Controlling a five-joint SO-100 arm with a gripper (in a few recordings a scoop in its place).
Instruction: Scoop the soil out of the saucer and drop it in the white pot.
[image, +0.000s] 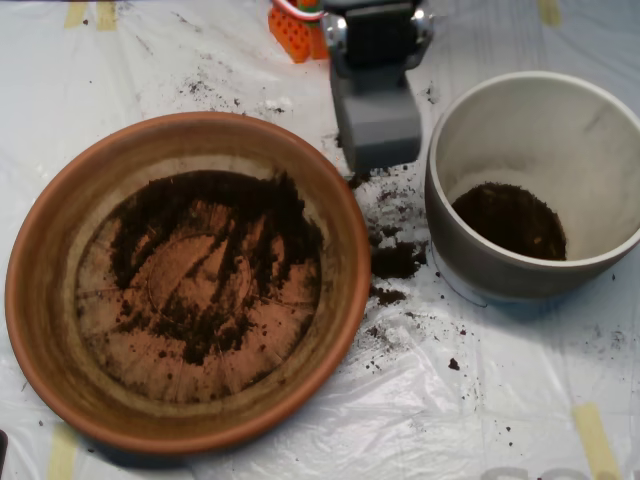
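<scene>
Soil (215, 255) thin across saucer (45, 300) floor, more in white pot (560, 110) — spilled crumbs (397, 260) between

Grey gripper (377, 140) at top centre, pointing down the overhead view from the arm's dark wrist.

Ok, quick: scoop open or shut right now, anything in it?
Scoop: looks shut, hanging over the gap between saucer and pot; what it holds cannot be told.

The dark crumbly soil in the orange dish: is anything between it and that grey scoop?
Only the round terracotta saucer's own thick rim. The grey clamshell scoop hangs just outside it, soil inside.
</scene>
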